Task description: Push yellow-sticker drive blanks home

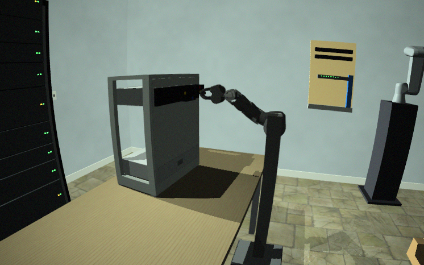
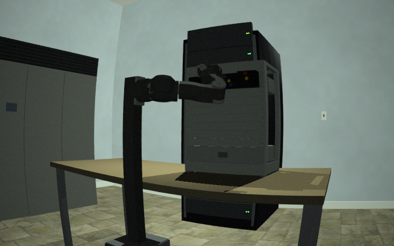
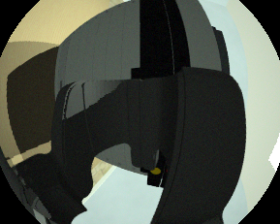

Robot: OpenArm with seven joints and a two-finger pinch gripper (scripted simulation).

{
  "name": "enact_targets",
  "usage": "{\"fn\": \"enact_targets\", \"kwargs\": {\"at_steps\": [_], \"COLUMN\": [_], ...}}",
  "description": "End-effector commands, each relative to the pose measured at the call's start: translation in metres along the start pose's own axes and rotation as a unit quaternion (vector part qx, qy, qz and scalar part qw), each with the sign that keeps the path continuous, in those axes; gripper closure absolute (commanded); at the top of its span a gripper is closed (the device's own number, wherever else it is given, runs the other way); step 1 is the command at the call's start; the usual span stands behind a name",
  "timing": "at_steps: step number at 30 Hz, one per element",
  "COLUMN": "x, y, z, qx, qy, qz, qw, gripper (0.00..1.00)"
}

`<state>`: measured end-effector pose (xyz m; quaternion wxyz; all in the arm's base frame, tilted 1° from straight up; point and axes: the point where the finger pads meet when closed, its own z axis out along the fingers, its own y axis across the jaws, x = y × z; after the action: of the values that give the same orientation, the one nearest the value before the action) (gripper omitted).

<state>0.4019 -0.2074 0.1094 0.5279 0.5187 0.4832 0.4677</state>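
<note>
The grey rack [image 1: 156, 131] stands on the table, with the black storage chassis [image 1: 177, 94] in its top bay. In the exterior view the chassis front [image 2: 241, 79] shows a red sticker [image 2: 245, 73], a yellow sticker [image 2: 246, 78], a second yellow sticker [image 2: 228, 80] and a blue sticker [image 2: 230, 84]. My gripper [image 1: 203, 92] is shut and empty, right at the chassis front, on its left part in the exterior view [image 2: 206, 73]. I cannot tell if it touches a blank. In the wrist view my dark fingers fill the middle, and a yellow sticker [image 3: 155, 171] shows between them.
A tall black server cabinet [image 1: 12, 115] stands close by the table, behind the rack in the exterior view. My arm's post [image 1: 266, 184] stands at the table's edge. A second robot on a black pedestal [image 1: 388, 148] stands far off.
</note>
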Motion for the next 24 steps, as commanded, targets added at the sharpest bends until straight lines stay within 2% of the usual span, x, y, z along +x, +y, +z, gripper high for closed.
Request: {"fn": "enact_targets", "kwargs": {"at_steps": [1,8,11,14,19,21,24], "x": [-0.001,-0.002,-0.007,-0.022,-0.059,-0.059,-0.081], "y": [-0.001,-0.001,-0.002,-0.005,-0.011,-0.011,-0.016], "z": [-0.002,-0.003,-0.003,-0.004,-0.006,-0.006,-0.007], "qx": [0.004,0.005,0.005,0.005,0.005,0.005,0.005], "qy": [-0.003,-0.003,-0.003,-0.004,-0.003,-0.003,-0.003], "qz": [0.008,0.008,0.008,0.008,0.008,0.008,0.008], "qw": [1.000,1.000,1.000,1.000,1.000,1.000,1.000], "gripper": [1.00,1.00,1.00,1.00,1.00,1.00,1.00]}}
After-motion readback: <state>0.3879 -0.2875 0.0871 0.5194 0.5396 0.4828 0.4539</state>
